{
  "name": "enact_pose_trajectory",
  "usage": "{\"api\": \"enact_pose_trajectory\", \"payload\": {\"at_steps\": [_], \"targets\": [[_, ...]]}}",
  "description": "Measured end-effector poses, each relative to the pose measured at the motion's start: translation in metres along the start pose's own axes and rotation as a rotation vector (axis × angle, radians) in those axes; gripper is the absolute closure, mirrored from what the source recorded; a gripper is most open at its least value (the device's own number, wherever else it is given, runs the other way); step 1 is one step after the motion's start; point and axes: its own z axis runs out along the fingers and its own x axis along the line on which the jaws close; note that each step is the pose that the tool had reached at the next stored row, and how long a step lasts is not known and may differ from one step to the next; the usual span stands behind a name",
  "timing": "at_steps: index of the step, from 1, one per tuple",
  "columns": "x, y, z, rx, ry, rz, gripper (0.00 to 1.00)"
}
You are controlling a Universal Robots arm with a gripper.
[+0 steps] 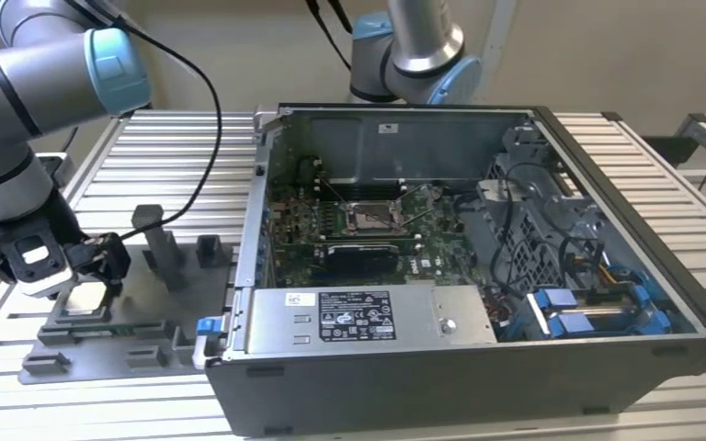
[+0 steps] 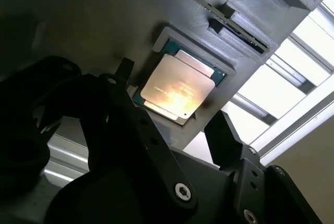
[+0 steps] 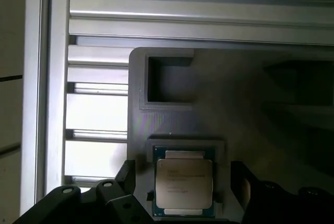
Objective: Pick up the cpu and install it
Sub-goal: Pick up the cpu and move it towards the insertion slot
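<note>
The cpu [image 1: 85,297] lies flat, silvery top up, in a square pocket of the grey fixture plate [image 1: 144,317] at the exterior view's left. My gripper [image 1: 69,278] hovers just above it, open. In both wrist views the cpu [image 2: 179,85] [image 3: 184,183] sits between the two dark fingers [image 2: 123,71] [image 3: 239,174], which stand apart on either side of it with a gap to its edges. The gripper [image 2: 171,97] [image 3: 182,173] holds nothing. The socket [image 1: 371,218] with its metal frame is on the motherboard inside the open computer case [image 1: 598,358].
Upright grey fixture blocks [image 1: 157,241] rise from the plate between my gripper and the case wall. An empty rectangular pocket [image 3: 169,79] lies beside the cpu's pocket. A second arm's base [image 1: 408,50] stands behind the case. The slatted metal table [image 1: 181,138] surrounds everything.
</note>
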Motion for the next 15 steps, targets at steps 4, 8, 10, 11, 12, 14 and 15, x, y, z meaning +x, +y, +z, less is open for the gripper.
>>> {"api": "enact_pose_trajectory", "payload": {"at_steps": [4,8,10,11,12,14,15], "targets": [[0.0001,-0.0013,0.001,0.0,-0.0001,0.0,0.0],[0.0001,-0.0016,0.0012,0.0,0.0,0.0,0.0],[0.0001,-0.0017,0.0012,0.0001,0.0001,0.0,0.0],[0.0001,-0.0021,0.0012,0.0002,0.0003,0.0,0.0],[0.0001,-0.0025,0.0013,0.0,0.0001,0.0,0.0],[0.0001,-0.0029,0.0012,0.0001,0.0002,0.0,0.0],[0.0001,-0.0031,0.0012,0.0001,0.0002,0.0,0.0]]}}
